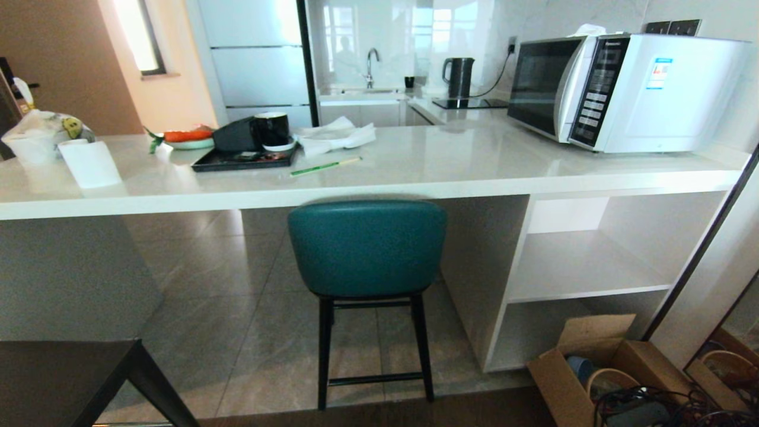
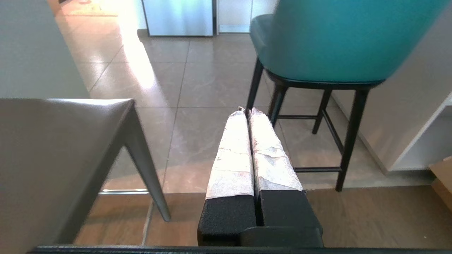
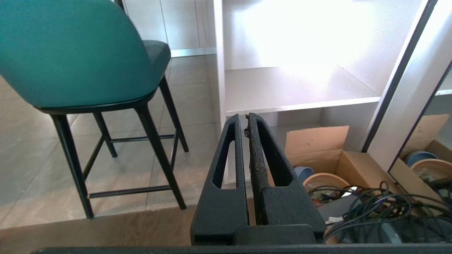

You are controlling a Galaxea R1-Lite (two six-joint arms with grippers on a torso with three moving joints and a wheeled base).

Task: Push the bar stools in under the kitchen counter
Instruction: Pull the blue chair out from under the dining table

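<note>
Standing under kitchen counter point(image 1: 367, 178): teal stool point(image 1: 366, 249).

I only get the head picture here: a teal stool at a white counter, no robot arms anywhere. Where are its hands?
Observer: Low down, short of the teal stool. The left gripper is shut and empty.
Operator: And the other hand?
Observer: The right gripper is shut too, pointing towards the shelf unit.
Operator: That dark corner at my lower left?
Observer: The left wrist view shows a grey stool with a tapered leg, beside the left gripper, not touching it.
</note>
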